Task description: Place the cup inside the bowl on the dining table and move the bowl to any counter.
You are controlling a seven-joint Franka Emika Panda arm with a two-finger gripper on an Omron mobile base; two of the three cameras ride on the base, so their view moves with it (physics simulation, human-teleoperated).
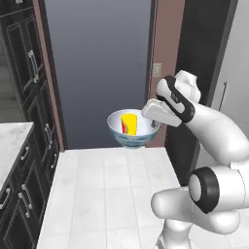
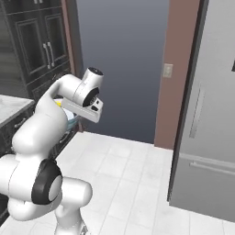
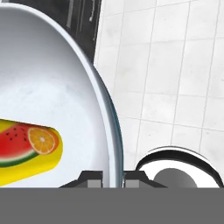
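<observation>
**Operator:** Grip first, since it's nearest the hand camera: my gripper (image 3: pixel 113 178) has its two tips pinched on the rim of the bowl (image 3: pixel 52 87), one tip inside the wall and one outside. The jaws are nearly together, with just the thin rim between them.

**Second:** And the cup?

**Operator:** The cup (image 3: pixel 27 148) lies tilted inside the bowl, leaning on the white inner wall. From the left base camera I see the bowl (image 1: pixel 130 131) held up in the air, well above the tiled floor (image 1: pixel 112 194), with the yellow cup (image 1: pixel 129 123) poking up in it.

**Second:** How will it carry?

**Operator:** I judge it stiff and glossy, so slippery at a one-sided rim pinch. The weight hangs off to one side of the tips and could make it swing or slide out. The loose cup may roll if I tilt, so I want slow, level moves.

**Second:** Where do you set it?

**Operator:** A marble counter (image 1: pixel 12 138) over dark cabinets sits to my left. Farther off are the doorway and the fridge (image 2: pixel 206 114)
</observation>
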